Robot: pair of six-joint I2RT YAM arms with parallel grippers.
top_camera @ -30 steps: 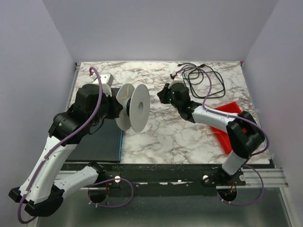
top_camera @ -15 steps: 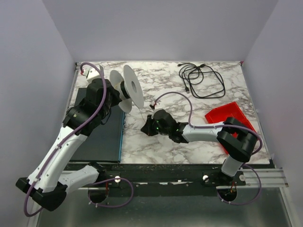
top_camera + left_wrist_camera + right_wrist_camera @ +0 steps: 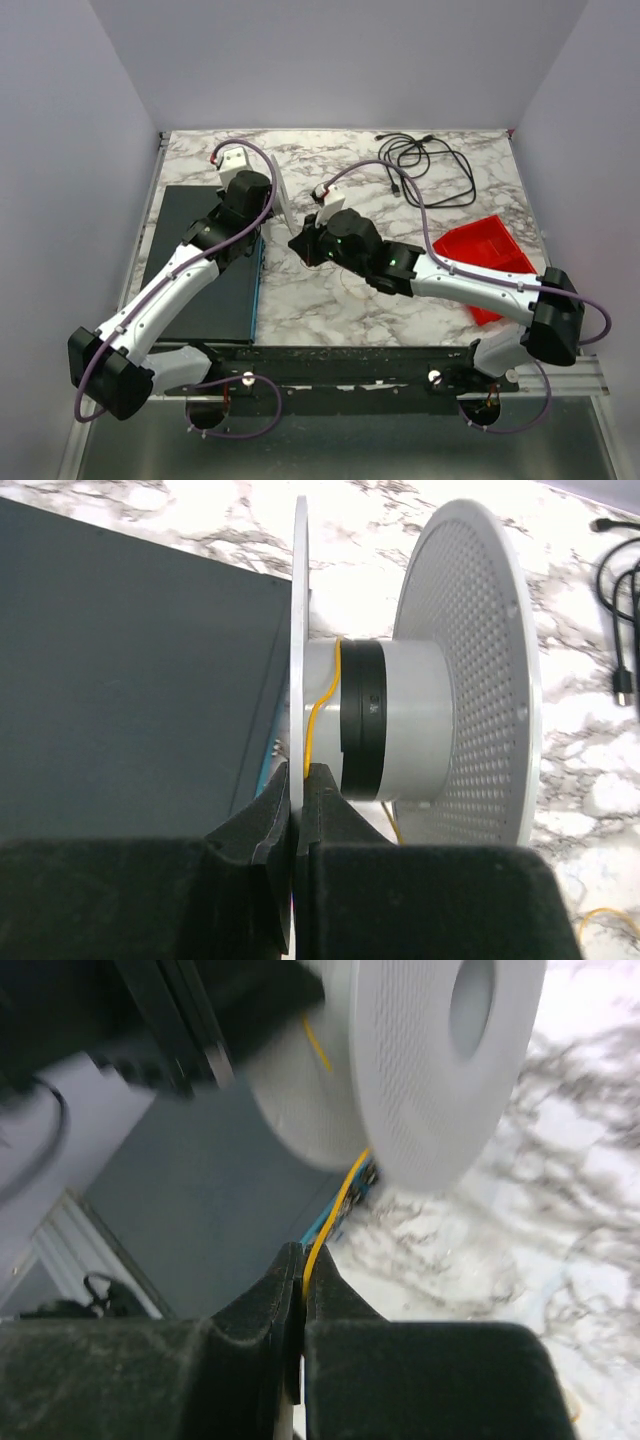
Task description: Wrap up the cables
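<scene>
On the marble table [image 3: 300, 300], a dark mat [image 3: 200, 270] at left, a red tray [image 3: 480, 245] at right. Above the mat's edge, clamped by one flange in the left gripper [image 3: 297, 780]: the white spool [image 3: 470, 670], on edge. At the far right corner, well apart from both arms, the cables [image 3: 405, 155] in a loose black tangle; pinched tight in the right gripper [image 3: 303, 1265], a thin yellow cord [image 3: 338, 1205] up to the spool.

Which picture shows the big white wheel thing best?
The left wrist view: the white spool fills it, with both discs and the hub clear. The right wrist view shows it blurry and cut off; from the top, only a thin edge shows.
</scene>
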